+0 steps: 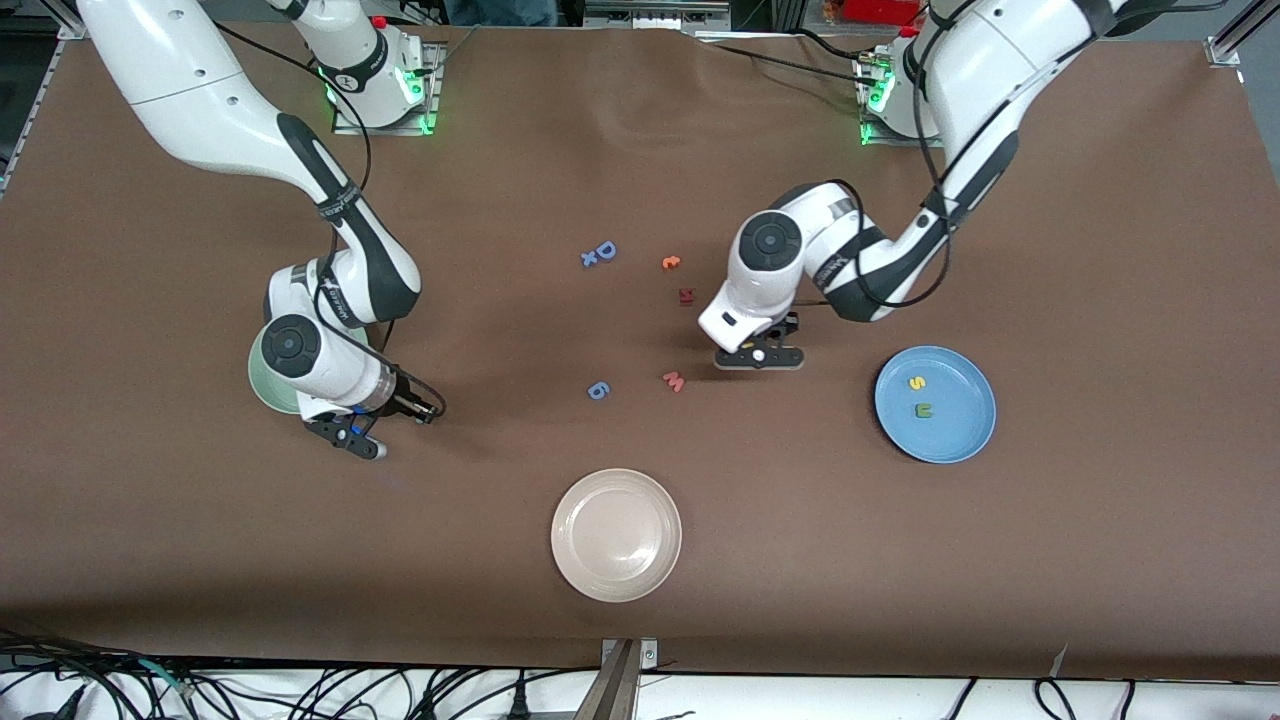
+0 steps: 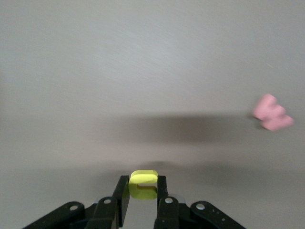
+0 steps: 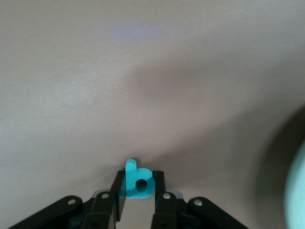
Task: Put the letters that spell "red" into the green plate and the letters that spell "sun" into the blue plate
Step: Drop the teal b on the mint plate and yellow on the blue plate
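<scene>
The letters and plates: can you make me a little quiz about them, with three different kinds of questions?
1. True or false: the blue plate already has two letters in it.
2. What is the left gripper shut on? A) the yellow letter B) the pink w C) nothing
3. Fill in: the right gripper is shut on a teal letter, down at the table beside the ____ plate.

Key:
1. True: a yellow s and an olive-green arch letter.
2. A
3. green
</scene>
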{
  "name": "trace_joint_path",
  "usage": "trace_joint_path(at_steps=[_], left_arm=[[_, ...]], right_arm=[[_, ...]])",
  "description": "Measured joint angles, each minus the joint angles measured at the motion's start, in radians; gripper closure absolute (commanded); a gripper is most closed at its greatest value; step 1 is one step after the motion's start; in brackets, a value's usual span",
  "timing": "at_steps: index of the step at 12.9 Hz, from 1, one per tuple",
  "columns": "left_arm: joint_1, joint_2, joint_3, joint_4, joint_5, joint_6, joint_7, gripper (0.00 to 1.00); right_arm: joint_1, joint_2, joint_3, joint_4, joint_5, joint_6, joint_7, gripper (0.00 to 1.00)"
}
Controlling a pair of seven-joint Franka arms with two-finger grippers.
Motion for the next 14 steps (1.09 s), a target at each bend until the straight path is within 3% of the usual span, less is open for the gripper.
trace_joint_path(at_steps=[5, 9, 12, 13, 14], left_arm=[[0.278, -0.020, -0.088, 0.026, 0.000, -0.129, 0.421, 1.00], [0.485, -0.017, -0.092, 0.025, 0.001, -0.136, 0.779, 1.00], [0.612, 0.016, -0.082, 0.018, 0.001, -0.101, 0.989, 1.00], [0.643, 0.036, -0.079, 0.017, 0.001, -0.076, 1.032, 1.00], [0.656, 0.053, -0.071, 0.017, 0.001, -0.056, 1.056, 0.96]], right_arm=[[-0.102, -0.134, -0.012, -0.028, -0.004, -0.193, -0.228, 0.92], [-0.242, -0.194, -0.015, -0.131, -0.016, -0.197, -0.459, 0.92], [-0.289, -0.193, -0.016, -0.149, -0.081, -0.180, -0.495, 0.91], [-0.293, -0.191, -0.021, -0.153, -0.097, -0.169, -0.495, 0.80], [-0.294, -0.189, -0.026, -0.157, -0.102, -0.159, -0.496, 0.51]])
